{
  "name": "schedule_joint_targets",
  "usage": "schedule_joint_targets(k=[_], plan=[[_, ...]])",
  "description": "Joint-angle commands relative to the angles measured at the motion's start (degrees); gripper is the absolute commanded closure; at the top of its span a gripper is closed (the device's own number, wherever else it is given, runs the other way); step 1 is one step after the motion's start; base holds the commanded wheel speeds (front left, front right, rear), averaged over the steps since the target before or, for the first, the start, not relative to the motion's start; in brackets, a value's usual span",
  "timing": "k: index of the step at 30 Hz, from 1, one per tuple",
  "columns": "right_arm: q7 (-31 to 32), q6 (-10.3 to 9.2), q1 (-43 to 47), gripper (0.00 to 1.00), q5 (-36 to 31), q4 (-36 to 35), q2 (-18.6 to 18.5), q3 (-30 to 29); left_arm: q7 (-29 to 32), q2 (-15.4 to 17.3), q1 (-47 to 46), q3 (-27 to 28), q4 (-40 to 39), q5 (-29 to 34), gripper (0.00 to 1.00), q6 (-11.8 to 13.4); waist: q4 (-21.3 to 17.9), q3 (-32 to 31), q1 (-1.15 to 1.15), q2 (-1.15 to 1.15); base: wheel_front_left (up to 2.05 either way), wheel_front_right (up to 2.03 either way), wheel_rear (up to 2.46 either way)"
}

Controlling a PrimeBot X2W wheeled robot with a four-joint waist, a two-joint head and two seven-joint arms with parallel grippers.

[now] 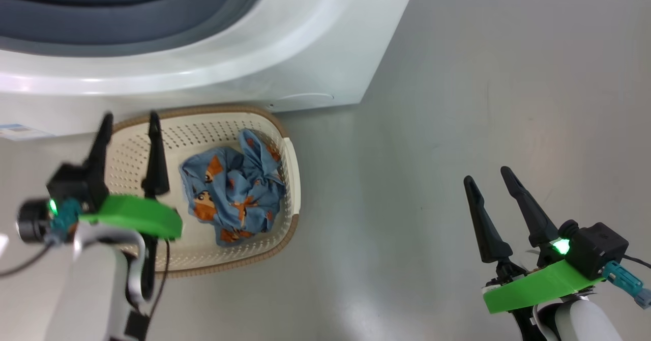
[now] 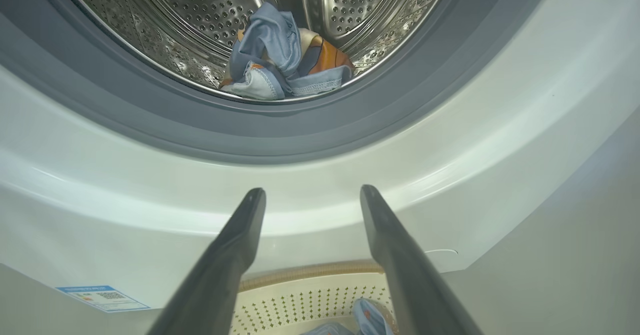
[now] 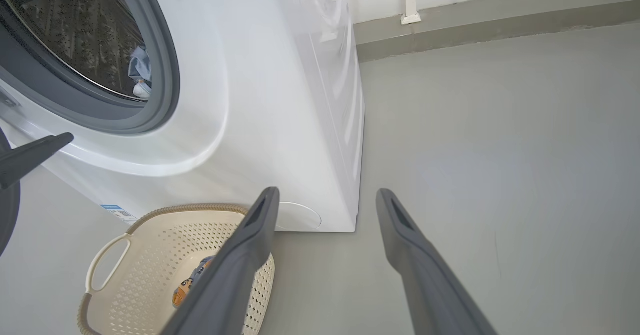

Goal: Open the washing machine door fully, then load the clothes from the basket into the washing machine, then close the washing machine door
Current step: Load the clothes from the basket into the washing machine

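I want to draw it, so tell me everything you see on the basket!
The basket is cream plastic with rows of little holes, a brown woven-look rim and a white side handle. It stands upright on the grey floor, close before the washing machine. A crumpled blue garment with orange prints lies inside.

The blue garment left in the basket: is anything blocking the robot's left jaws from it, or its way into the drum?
Nothing visible does. The left gripper, jaws open, hovers over the basket beside the blue garment, nothing between. The drum mouth stands open, another garment already inside.
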Motion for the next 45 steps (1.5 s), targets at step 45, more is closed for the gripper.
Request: schedule_joint_targets(k=[45], plan=[[-0.27,0.09,15.05,0.00,0.25,0.01,-3.58,-1.05,-0.38,-3.86,39.71,10.14,-12.70,-1.94,0.00,-3.89,2.03,-27.99,0.00,0.00,0.00,0.00,0.00]])
